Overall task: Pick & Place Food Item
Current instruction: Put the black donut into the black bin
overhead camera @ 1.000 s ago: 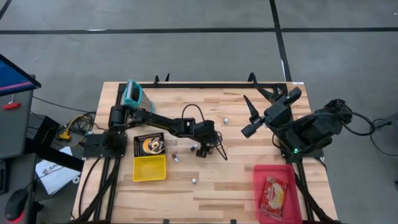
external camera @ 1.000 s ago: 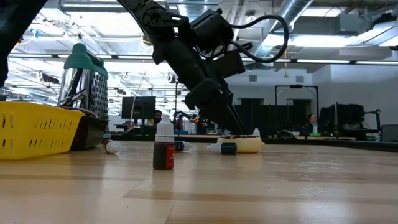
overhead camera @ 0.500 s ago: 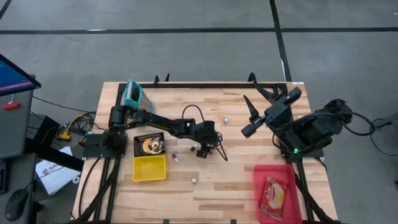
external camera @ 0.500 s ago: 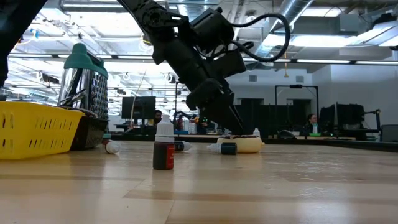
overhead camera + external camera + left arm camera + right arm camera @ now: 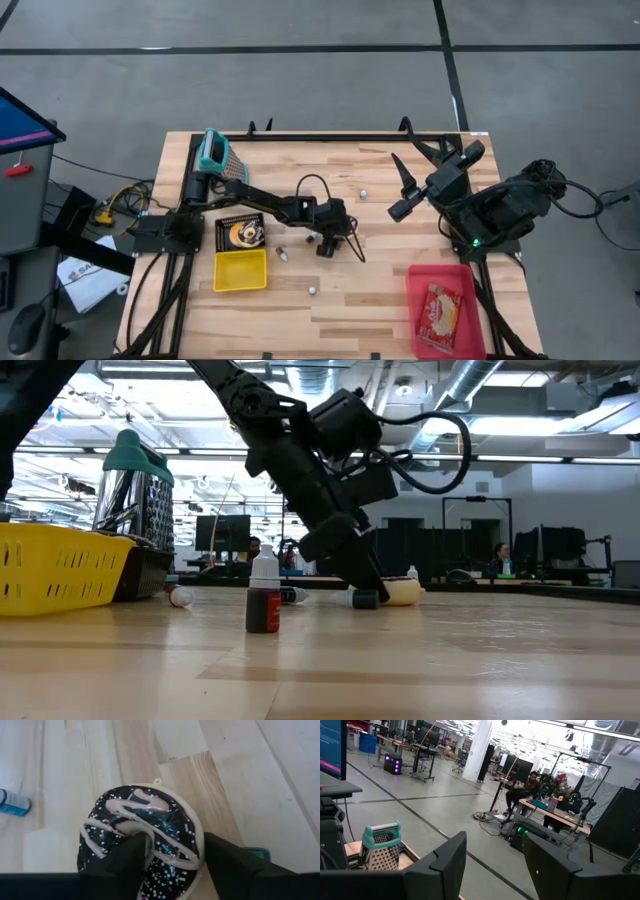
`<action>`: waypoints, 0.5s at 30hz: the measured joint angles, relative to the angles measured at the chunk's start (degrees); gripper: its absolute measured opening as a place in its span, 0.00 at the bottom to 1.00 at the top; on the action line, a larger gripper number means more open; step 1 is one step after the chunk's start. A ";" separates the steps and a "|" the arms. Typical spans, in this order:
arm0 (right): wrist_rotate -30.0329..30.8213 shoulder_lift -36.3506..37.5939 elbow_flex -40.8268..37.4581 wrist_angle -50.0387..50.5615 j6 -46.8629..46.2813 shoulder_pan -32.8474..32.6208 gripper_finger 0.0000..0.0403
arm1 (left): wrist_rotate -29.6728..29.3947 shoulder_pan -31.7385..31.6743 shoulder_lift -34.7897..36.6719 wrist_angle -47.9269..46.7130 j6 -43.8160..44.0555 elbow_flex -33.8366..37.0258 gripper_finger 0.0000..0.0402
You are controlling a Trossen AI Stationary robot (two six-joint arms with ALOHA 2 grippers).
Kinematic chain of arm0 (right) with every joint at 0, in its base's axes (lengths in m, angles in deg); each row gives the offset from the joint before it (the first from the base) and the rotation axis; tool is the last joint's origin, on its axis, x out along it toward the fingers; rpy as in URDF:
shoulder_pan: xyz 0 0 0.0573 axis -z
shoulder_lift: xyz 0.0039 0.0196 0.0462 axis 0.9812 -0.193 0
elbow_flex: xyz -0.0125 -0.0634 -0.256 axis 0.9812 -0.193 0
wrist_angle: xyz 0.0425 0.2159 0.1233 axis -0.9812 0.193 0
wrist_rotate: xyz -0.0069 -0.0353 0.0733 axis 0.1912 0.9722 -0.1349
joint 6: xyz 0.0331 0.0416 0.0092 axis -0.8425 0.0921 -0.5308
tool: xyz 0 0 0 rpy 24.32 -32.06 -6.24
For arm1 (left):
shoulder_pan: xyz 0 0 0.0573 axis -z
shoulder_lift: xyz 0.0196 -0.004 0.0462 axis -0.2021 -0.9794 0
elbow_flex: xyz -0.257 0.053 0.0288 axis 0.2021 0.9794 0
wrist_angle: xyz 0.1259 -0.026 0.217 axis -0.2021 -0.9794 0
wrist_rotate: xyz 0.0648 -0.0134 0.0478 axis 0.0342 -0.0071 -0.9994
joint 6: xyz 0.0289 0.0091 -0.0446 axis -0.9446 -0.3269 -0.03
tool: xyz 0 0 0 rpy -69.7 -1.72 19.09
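Note:
A doughnut [image 5: 145, 830] with dark chocolate icing, pink stripes and sprinkles lies flat on the wooden table near its middle. In the low view the doughnut [image 5: 402, 592] shows as a pale edge behind my left gripper [image 5: 366, 592]. My left gripper [image 5: 175, 865] slants down onto it and is closing on its ring. My right gripper [image 5: 405, 187] hangs open and level, high above the table's far right, holding nothing. My left gripper has one finger [image 5: 135, 855] in the doughnut's hole and the other finger [image 5: 222, 860] outside its rim, with the near side of the ring [image 5: 175, 852] between them. The fingers slant down from the table's left. The doughnut rests flat on the table.
A red tray [image 5: 415, 300] with a packaged snack sits at the near right. A yellow basket [image 5: 240, 270], a dark box [image 5: 241, 232] and a teal-handled grater [image 5: 215, 152] stand at the left. Small bottles [image 5: 264, 595] lie scattered around the middle.
My left gripper has sunk a little toward the doughnut, down close to the table top. The doughnut has stayed where it was.

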 joint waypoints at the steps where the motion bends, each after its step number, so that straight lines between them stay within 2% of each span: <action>1: 0.00 0.00 0.00 0.00 0.04 0.00 0.46 | -0.09 0.00 0.01 -0.02 0.09 0.00 0.45; 8: -0.01 0.00 0.00 0.02 0.44 0.00 0.46 | -0.36 -0.29 4.83 -2.67 2.69 0.07 0.19; 11: 0.00 0.00 0.00 0.02 0.44 0.00 0.46 | -0.35 -0.35 9.31 -9.25 4.61 0.04 0.11; 15: 0.00 0.00 0.00 0.02 0.42 0.00 0.46 | -0.41 -0.37 15.43 -23.59 9.40 0.42 0.11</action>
